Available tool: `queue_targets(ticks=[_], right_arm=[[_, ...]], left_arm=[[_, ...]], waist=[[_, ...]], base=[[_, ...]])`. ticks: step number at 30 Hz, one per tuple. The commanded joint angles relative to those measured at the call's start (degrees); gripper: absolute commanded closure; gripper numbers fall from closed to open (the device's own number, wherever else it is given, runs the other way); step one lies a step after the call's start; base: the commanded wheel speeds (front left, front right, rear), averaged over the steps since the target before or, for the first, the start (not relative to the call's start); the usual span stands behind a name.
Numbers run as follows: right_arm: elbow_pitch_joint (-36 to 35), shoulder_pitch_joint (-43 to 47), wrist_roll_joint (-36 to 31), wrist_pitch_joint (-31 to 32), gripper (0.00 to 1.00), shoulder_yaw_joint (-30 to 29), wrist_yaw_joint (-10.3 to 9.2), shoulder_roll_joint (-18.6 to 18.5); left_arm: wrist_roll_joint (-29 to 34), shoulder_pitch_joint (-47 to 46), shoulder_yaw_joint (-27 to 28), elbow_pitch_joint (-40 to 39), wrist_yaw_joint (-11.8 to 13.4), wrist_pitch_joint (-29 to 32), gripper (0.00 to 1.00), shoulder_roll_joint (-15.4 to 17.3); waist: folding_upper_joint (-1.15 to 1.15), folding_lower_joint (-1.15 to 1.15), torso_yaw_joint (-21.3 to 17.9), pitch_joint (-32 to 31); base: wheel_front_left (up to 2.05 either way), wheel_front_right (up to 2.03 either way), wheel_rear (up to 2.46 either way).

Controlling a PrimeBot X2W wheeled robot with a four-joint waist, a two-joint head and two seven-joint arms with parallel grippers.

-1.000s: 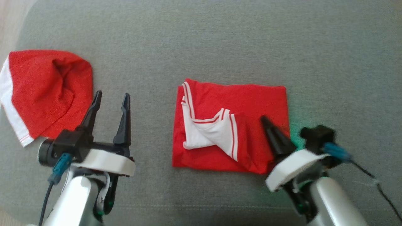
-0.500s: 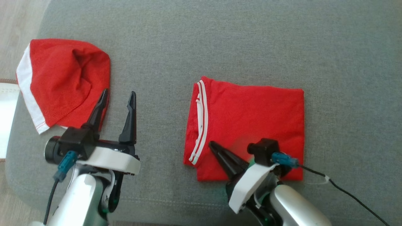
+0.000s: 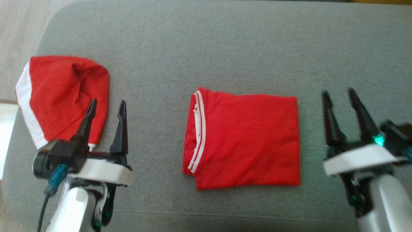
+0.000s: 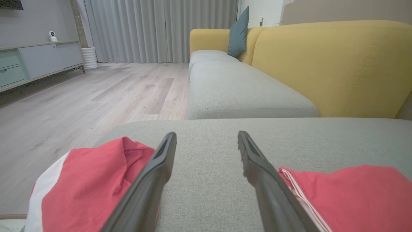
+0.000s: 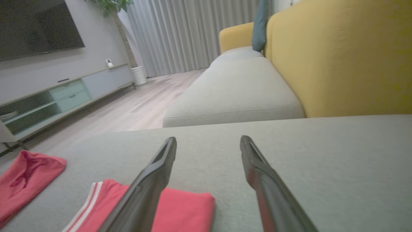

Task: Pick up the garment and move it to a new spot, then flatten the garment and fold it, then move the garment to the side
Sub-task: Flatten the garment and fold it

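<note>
Floorboards (image 3: 13,38), pale wood, show at the far left past the rounded edge of the grey seat cushion (image 3: 209,42). On the cushion's left end lies a loose red cloth (image 3: 58,93) with a white band, bunched and unfolded. Next comes my left tool (image 3: 107,101), fingers spread wide and nothing between them. From the head camera its left fingertip overlaps the cloth's edge, but I cannot tell whether they touch. At centre lies the garment (image 3: 244,141), red with white stripes down its left side, folded into a flat rectangle on the cushion. It sits between the two tools and neither touches it. My right tool (image 3: 338,92) is just beside the garment's right edge and apart from it. Its fingers are wide and empty, and slightly blurred. My wrist cameras show a yellow sofa back (image 4: 331,64) beyond.
</note>
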Motion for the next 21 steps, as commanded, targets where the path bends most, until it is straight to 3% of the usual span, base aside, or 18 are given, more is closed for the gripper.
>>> queue_targets(ticks=[1, 7, 21], right_arm=[[-4.0, 2.0, -1.6, 1.2, 0.00, -1.5, 0.21, -0.1], [-9.9, 7.4, -3.6, 4.5, 0.00, -7.1, 0.21, 1.0], [-14.3, 14.5, -4.4, 9.1, 0.00, -7.4, 0.21, 2.4]], left_arm=[[0.5, -0.7, 2.7, -2.0, -0.4, -0.7, 0.00, 1.6], [0.8, 1.2, 3.3, -1.4, -1.0, -0.7, 0.00, 2.5], [0.5, 6.7, 2.6, -0.6, -0.7, 0.0, 0.00, 3.6]], waist=[[0.00, 0.00, -1.0, -1.1], [0.00, 0.00, -3.0, -3.7], [0.00, 0.00, -4.6, -10.2]], base=[[0.00, 0.00, 0.00], [0.00, 0.00, 0.00], [0.00, 0.00, 0.00]])
